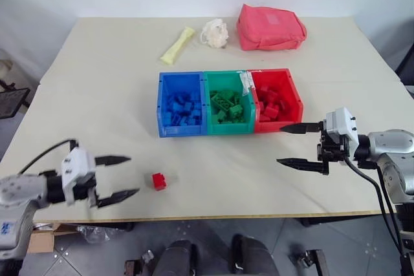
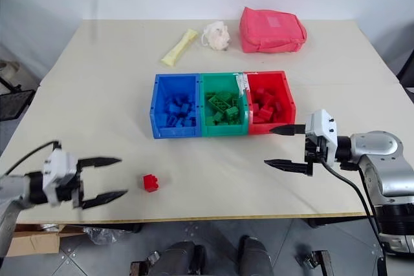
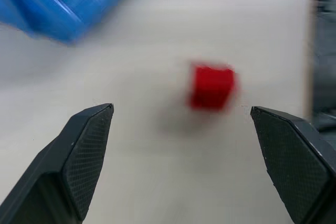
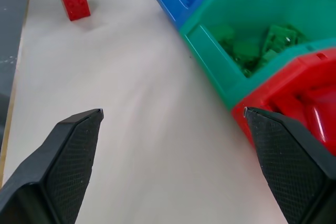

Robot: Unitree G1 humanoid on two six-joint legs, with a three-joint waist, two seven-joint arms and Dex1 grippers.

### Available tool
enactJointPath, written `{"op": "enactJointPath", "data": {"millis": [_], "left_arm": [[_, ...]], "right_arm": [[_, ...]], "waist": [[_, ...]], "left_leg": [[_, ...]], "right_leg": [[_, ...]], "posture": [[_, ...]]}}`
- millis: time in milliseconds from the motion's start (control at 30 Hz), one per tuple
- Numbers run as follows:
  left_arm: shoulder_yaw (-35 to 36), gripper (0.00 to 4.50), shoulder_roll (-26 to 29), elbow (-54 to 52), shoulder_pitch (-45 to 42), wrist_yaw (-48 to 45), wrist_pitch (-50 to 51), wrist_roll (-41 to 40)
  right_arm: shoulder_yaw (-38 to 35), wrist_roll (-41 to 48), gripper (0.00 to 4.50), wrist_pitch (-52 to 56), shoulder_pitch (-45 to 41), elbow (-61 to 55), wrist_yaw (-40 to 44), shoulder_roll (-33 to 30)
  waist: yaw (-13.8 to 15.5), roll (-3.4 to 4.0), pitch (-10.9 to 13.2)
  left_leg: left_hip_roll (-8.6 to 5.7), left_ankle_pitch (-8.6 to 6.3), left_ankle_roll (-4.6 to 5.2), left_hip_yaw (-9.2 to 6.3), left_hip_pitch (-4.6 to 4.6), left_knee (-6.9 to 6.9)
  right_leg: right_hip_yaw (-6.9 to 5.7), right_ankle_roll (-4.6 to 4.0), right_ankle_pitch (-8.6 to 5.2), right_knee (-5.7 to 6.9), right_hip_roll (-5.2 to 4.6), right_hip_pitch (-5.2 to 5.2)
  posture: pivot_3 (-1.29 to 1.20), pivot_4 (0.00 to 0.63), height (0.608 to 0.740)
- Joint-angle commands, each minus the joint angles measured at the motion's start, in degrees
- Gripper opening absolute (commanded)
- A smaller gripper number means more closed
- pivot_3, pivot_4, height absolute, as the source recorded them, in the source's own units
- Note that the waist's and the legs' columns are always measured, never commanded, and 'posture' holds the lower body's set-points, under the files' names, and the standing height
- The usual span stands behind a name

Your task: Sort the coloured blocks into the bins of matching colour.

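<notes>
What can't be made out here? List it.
- Red block: studs blurred in the left wrist view.
- Blue bin: blurred and cut off by that view's edge.
- Red bin: partly hidden behind a right tool finger.
- Block counts in the bins: too small in the head views.

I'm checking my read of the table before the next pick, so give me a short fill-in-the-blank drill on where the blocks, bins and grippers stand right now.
1. The one block left loose on the table is coloured ____.
2. Of the three joined bins, the green bin stands in the ____.
3. The loose block lies nearest the ____ gripper.
4. The right gripper has its jaws ____ and holds nothing.

Missing words: red; middle; left; open
</notes>
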Motion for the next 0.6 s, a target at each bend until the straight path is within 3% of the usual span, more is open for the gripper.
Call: {"op": "enactJointPath", "data": {"millis": [33,233,600], "left_arm": [[1.6,4.45,-0.2,-2.1,1.4,-1.0,-1.7,-2.3],[-2.2,4.45,-2.4,-4.2,1.5,2.2,-1.8,-0.9],[-14.0,4.45,-9.8,3.0,-9.3,10.5,-6.9,7.7]], "right_arm": [[-0.3,0.2,4.5,-1.0,-1.6,0.1,1.2,-0.1],[0.2,-0.2,4.5,-1.2,-2.3,0.6,1.5,0.1],[-0.4,-0.1,4.5,-0.3,-1.4,-1.4,1.0,-0.1]], "waist": [[0.2,0.01,0.0],[0.1,0.02,0.0],[0.6,0.04,0.0]], "left_leg": [[0.02,0.0,0.0,-0.01,0.0,0.01],[0.02,-0.01,-0.01,0.01,0.01,0.03],[-0.02,0.0,0.01,0.06,0.03,0.06]], "right_leg": [[-0.02,-0.02,-0.01,0.01,0.02,0.0],[0.04,-0.02,-0.01,0.03,-0.04,0.01],[-0.01,-0.02,-0.01,0.13,0.16,-0.01]], "posture": [[0.0,0.15,0.74],[0.0,0.15,0.74],[0.0,0.15,0.74]]}}
